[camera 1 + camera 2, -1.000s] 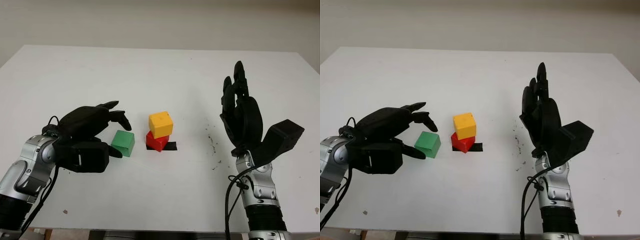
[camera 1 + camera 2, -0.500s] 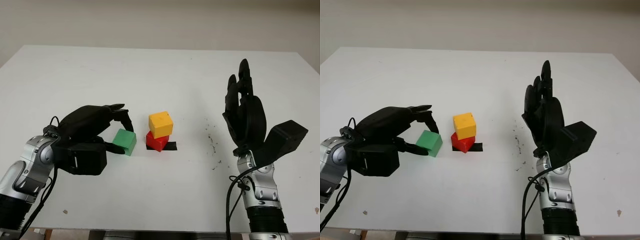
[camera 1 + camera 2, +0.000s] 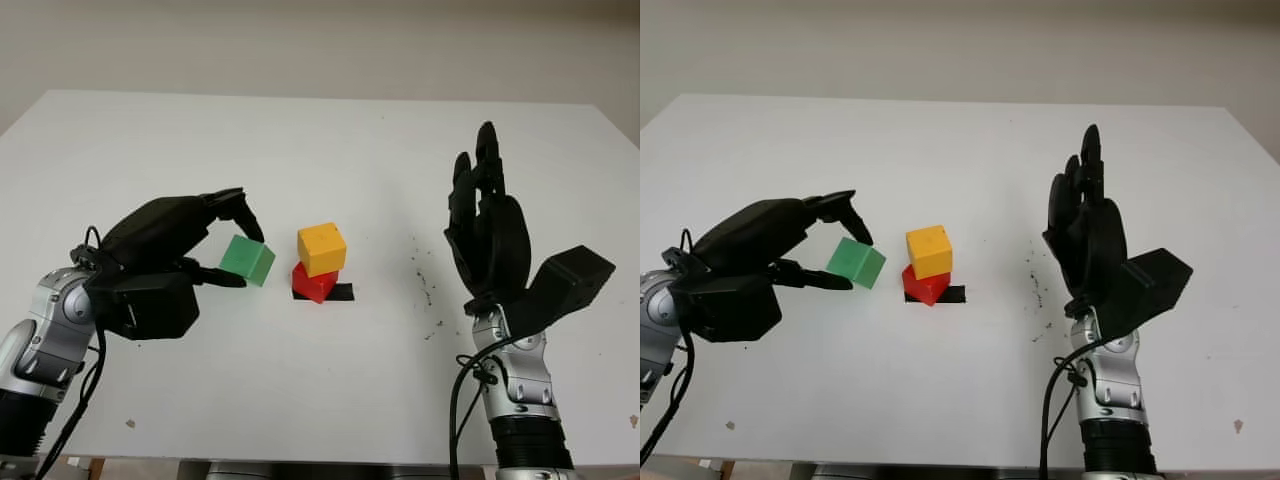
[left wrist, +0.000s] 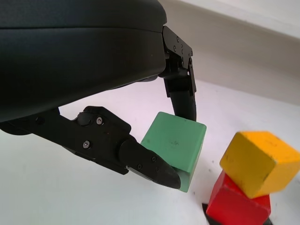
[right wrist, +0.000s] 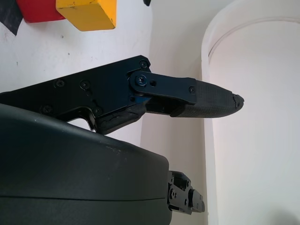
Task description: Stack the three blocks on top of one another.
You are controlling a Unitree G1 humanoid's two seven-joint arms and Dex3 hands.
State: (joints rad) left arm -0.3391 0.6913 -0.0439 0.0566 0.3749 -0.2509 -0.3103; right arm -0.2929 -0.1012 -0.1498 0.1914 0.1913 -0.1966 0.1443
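A yellow block [image 3: 321, 248] sits skewed on top of a red block [image 3: 314, 282], which stands on a strip of black tape [image 3: 338, 292] at the table's middle. Just left of that pair, my left hand [image 3: 235, 245] is shut on the green block [image 3: 247, 261] and holds it a little above the table, tilted. In the left wrist view one finger presses the green block [image 4: 176, 145] from above and another from below, with the yellow block [image 4: 260, 161] and red block [image 4: 236, 206] close beside it. My right hand [image 3: 487, 225] is open and raised upright to the right of the stack.
The white table [image 3: 320, 150] stretches wide behind and around the blocks. Small dark specks [image 3: 425, 290] mark the surface between the stack and my right hand. A cable [image 3: 462, 400] hangs along the right forearm.
My left hand closed its fingers on the green block and lifted it off the table, tilting it. The right hand has barely moved.
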